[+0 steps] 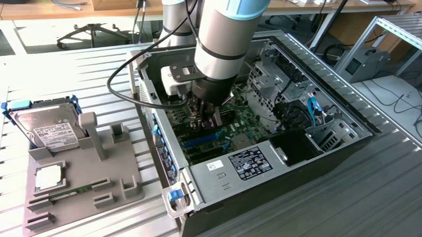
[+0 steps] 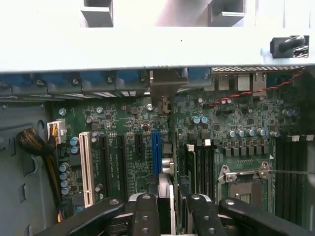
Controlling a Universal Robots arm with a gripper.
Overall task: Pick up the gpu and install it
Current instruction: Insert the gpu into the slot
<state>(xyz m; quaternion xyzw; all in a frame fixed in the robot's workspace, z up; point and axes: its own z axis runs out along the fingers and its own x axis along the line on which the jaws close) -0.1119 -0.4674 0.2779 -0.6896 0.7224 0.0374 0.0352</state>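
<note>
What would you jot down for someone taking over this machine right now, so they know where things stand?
Claw: closed on the gpu, which it holds edge-on.
Where: the arm reaches down into the open computer case. The gpu hangs just over the motherboard, close to the blue slot.
Done: the gpu is picked up and brought inside the case.
Left: it does not look seated in a slot yet. The claw has not let go.
</note>
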